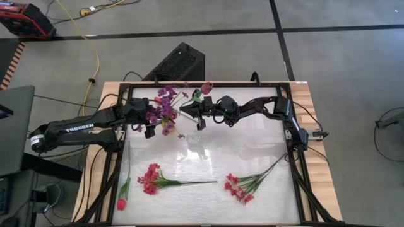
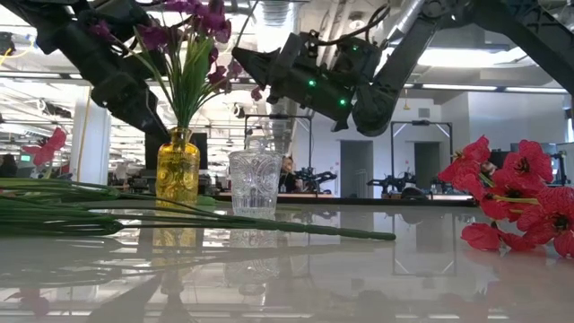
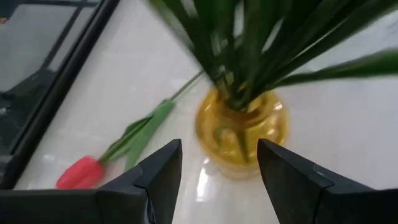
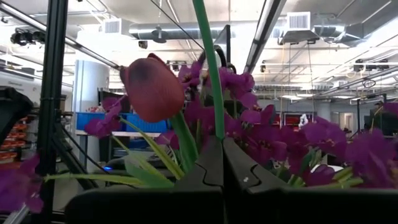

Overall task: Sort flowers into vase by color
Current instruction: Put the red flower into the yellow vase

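Observation:
A yellow vase (image 2: 178, 170) with purple flowers (image 1: 165, 107) stands at the table's far left. A clear glass vase (image 2: 256, 182) stands beside it. My left gripper (image 3: 219, 168) hangs open just left of the yellow vase (image 3: 242, 130), slanting down at it, with nothing between its fingers. My right gripper (image 4: 222, 146) is shut on the green stem of a dark maroon tulip (image 4: 152, 87), raised above the two vases (image 1: 184, 111). Two red-pink sprays (image 1: 151, 180) (image 1: 240, 188) and a red tulip (image 1: 122, 202) lie flat on the near half of the table. My right gripper pinches the tulip's thin green stem (image 4: 216, 121) between its two fingertips. The fingers come from the table's right, slanting a little upward, and lie across the stem. The stem runs on upward from the fingers. The tulip is lifted clear of the table.
A black frame (image 1: 123, 120) runs around the white tabletop. The red tulip (image 3: 81, 173) lies near the left frame rail. A black box (image 1: 180, 63) stands beyond the far edge.

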Controlling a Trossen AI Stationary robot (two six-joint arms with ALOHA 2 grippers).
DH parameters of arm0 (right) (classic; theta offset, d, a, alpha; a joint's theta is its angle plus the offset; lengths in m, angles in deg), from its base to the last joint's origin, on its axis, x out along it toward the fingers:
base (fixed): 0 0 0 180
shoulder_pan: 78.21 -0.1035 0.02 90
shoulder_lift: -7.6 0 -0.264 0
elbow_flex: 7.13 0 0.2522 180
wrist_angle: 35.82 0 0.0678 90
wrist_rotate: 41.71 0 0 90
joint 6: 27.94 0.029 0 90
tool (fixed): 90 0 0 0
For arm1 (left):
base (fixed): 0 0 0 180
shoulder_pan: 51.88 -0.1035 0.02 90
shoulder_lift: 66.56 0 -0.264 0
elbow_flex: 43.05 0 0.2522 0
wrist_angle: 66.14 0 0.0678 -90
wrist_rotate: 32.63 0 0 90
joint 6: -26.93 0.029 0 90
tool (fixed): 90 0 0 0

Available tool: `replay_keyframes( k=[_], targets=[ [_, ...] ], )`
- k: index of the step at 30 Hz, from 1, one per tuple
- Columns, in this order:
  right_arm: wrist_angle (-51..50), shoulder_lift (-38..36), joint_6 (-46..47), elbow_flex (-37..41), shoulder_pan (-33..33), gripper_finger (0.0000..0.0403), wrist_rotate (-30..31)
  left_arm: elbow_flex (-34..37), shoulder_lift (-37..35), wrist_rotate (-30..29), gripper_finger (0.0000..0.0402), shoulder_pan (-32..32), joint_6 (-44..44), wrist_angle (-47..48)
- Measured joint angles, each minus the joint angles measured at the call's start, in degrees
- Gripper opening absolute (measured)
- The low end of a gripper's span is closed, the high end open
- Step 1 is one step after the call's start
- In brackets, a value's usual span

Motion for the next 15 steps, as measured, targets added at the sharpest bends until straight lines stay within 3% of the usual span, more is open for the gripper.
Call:
replay_keyframes(
  k=[3,15],
  targets=[
    [0.0,0.0,0.0,0.0,0.0,0.0014,0.1,0.0,0.0,3.0,0.0199,0.0,0.0,-1.8],
    [0.2,0.0,-0.5,0.0,-0.7,0.0014,0.6,0.6,2.4,4.5,0.0199,0.0,0.1,-6.6]
  ],
)
